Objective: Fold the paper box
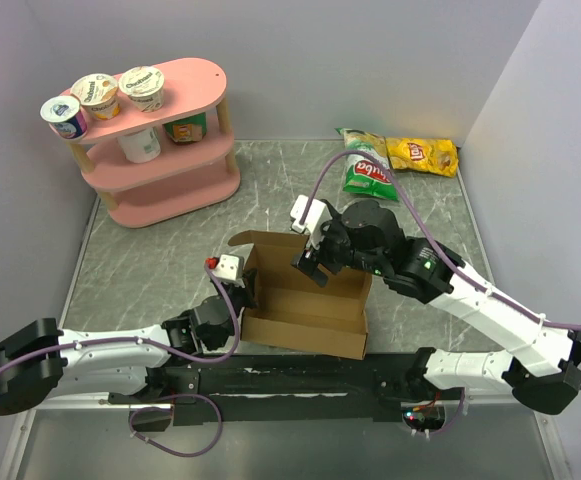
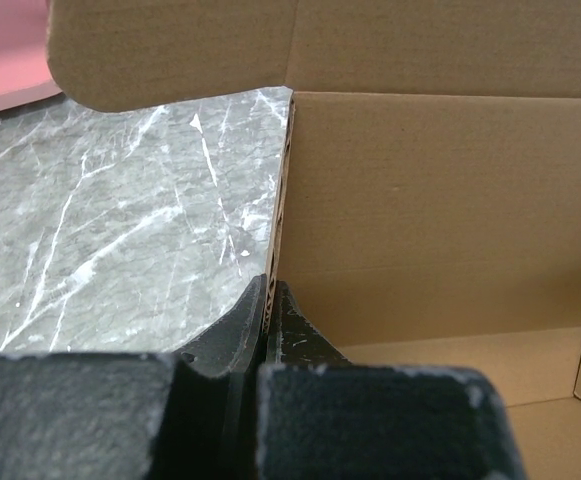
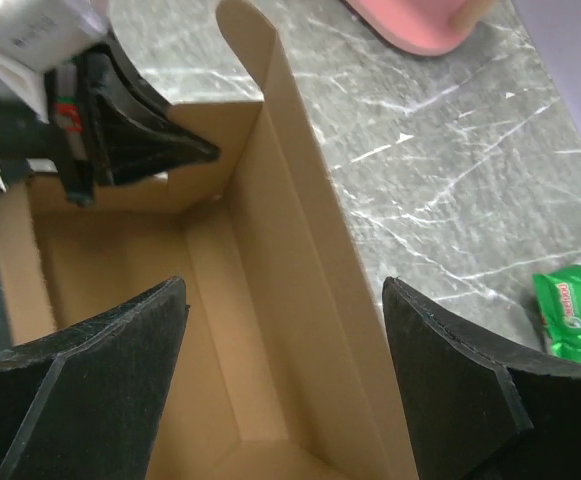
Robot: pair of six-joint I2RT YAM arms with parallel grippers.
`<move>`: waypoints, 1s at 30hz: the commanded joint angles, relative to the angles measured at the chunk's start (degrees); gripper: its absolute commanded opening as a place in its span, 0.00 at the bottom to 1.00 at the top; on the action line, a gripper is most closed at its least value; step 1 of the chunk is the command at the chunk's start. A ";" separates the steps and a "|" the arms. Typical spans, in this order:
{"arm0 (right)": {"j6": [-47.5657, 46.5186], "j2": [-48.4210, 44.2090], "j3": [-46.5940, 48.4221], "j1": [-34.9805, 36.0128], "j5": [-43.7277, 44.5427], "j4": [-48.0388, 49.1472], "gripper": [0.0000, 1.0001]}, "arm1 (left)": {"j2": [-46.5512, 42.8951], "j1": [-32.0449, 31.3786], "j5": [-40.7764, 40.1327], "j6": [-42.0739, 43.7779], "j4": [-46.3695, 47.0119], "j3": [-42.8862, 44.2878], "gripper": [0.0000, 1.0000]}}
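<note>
The paper box [image 1: 305, 305] is plain brown cardboard, partly formed, with upright walls and an open top, in the middle of the table. My left gripper [image 1: 242, 292] is at the box's left wall. In the left wrist view it [image 2: 272, 285] is shut on that wall's corrugated edge [image 2: 286, 180]. My right gripper [image 1: 310, 262] hangs over the far wall. In the right wrist view it [image 3: 284, 285] is open, one finger [image 3: 120, 360] over the box's inside and the other [image 3: 460, 370] outside, with the wall [image 3: 280, 190] between them untouched. The left gripper [image 3: 140, 140] also shows there.
A pink three-tier shelf [image 1: 165, 150] with several yoghurt cups stands at the back left. A green chip bag [image 1: 370, 175] and a yellow one [image 1: 422, 155] lie at the back right. The grey marble tabletop [image 1: 170, 250] surrounds the box.
</note>
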 commanded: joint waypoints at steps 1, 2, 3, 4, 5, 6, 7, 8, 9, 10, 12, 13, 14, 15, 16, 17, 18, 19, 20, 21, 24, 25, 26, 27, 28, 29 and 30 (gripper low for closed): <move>-4.78 -0.62 -0.01 -1.37 -1.47 1.62 0.85 | -0.86 -0.80 1.65 1.95 0.97 -1.46 0.01; -5.31 -0.53 -0.80 -1.54 -0.77 2.32 0.85 | -0.86 -0.98 1.82 2.21 1.23 -1.55 0.01; -6.01 -0.18 -0.98 -1.63 -0.68 2.41 0.85 | -0.78 -1.15 2.17 2.48 1.84 -1.55 0.01; -6.28 -0.09 -1.24 -1.72 -0.68 2.50 0.85 | -0.69 -1.24 2.18 3.00 2.19 -1.81 0.01; -6.63 0.08 -1.59 -1.72 -0.50 2.50 0.85 | -0.78 -1.42 2.18 3.18 2.29 -1.90 0.01; -7.16 0.34 -2.03 -1.81 -0.15 2.93 0.85 | -0.78 -1.51 2.18 3.36 2.55 -1.81 0.01; -7.51 0.35 -2.47 -1.89 0.11 3.29 0.85 | -0.78 -1.77 2.26 3.88 3.16 -2.16 0.01; -7.86 0.52 -3.26 -2.07 0.46 3.64 0.85 | -0.78 -1.86 2.27 3.97 3.43 -2.25 0.01; -8.13 0.87 -3.44 -2.42 0.29 3.38 0.85 | -0.78 -2.03 2.18 4.15 3.60 -2.16 0.01; -8.04 1.05 -3.35 -2.60 0.12 3.03 0.84 | -0.78 -2.12 2.00 4.15 3.60 -2.16 0.01; -7.60 1.40 -3.44 -2.60 -0.50 2.41 0.78 | -0.69 -2.21 1.48 4.06 3.25 -2.08 0.01; -7.43 1.40 -3.79 -2.60 -1.02 2.50 0.75 | -0.78 -2.30 1.21 4.06 3.43 -1.99 0.01; -7.34 1.40 -4.58 -2.69 -1.11 2.59 0.73 | -0.69 -2.47 1.21 4.23 3.60 -1.99 0.01; -6.99 1.23 -4.84 -2.69 -1.11 2.67 0.67 | -0.69 -2.73 1.21 4.41 3.87 -2.16 0.01; -6.90 1.23 -5.20 -2.60 -1.11 2.59 0.63 | -0.69 -2.74 1.12 4.41 4.04 -2.25 0.01; -6.81 1.40 -5.55 -2.69 -1.20 2.41 0.56 | -0.69 -2.74 0.86 4.32 4.04 -2.16 0.01; -6.38 1.49 -5.64 -2.60 -1.29 2.24 0.50 | -0.69 -2.82 0.77 4.24 3.78 -2.08 0.01; -6.20 1.49 -5.73 -2.60 -0.77 1.80 0.38 | -0.78 -2.91 0.60 3.89 3.52 -1.81 0.01; -5.93 1.66 -6.07 -2.51 -0.42 1.80 0.16 | -0.78 -2.83 0.68 3.88 2.91 -1.64 0.01; -5.93 1.75 -6.25 -2.60 -0.24 1.62 0.13 | -0.78 -2.83 0.77 3.80 2.55 -1.20 0.01; -6.02 1.75 -7.04 -2.42 0.55 1.80 0.13 | -1.21 -2.83 0.60 2.92 0.80 -0.06 0.01; -6.11 1.84 -7.22 -2.34 0.64 1.80 0.13 | -1.39 -2.91 0.68 2.57 0.36 0.12 0.01; -6.19 1.84 -7.31 -2.07 0.90 1.97 0.12 | -1.57 -2.83 1.03 2.31 0.09 0.47 0.02; -6.28 2.01 -7.31 -1.72 2.21 2.06 0.09 | -2.09 -2.91 1.30 2.13 -0.52 0.82 0.03; -6.37 2.02 -7.57 -1.46 3.01 2.23 0.07 | -2.36 -2.91 1.39 1.87 -0.87 0.91 0.04; -6.72 2.02 -7.83 -0.59 4.58 2.58 0.03 | -2.71 -2.83 1.65 1.78 -1.14 1.17 0.05; -6.90 2.10 -8.10 -0.06 5.82 2.85 0.01 | -3.32 -2.91 1.91 1.43 -2.01 1.44 0.09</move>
